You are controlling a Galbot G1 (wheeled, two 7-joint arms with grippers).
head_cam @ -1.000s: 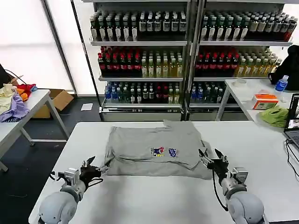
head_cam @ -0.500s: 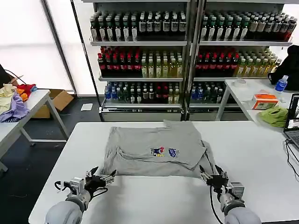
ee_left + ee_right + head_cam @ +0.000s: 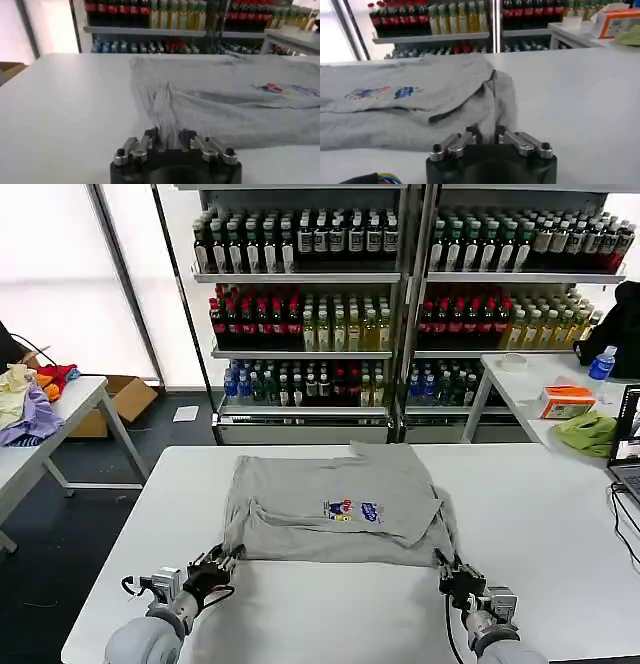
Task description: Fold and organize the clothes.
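At the near left corner of your white table (image 3: 300,614), the left gripper (image 3: 218,565) has its jaws clamped on the bunched near-left corner of the grey shirt (image 3: 335,504). The shirt lies partly folded across the middle of the table, its small coloured print (image 3: 352,510) facing up. At the near right, your right gripper (image 3: 452,572) has its jaws pinched together on the shirt's near-right corner.

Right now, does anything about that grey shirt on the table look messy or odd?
Nothing is spilled or damaged. The grey shirt just lies unevenly: both near corners are bunched into ridges where the left gripper and right gripper pinch its hem, and one layer sits skewed over another.
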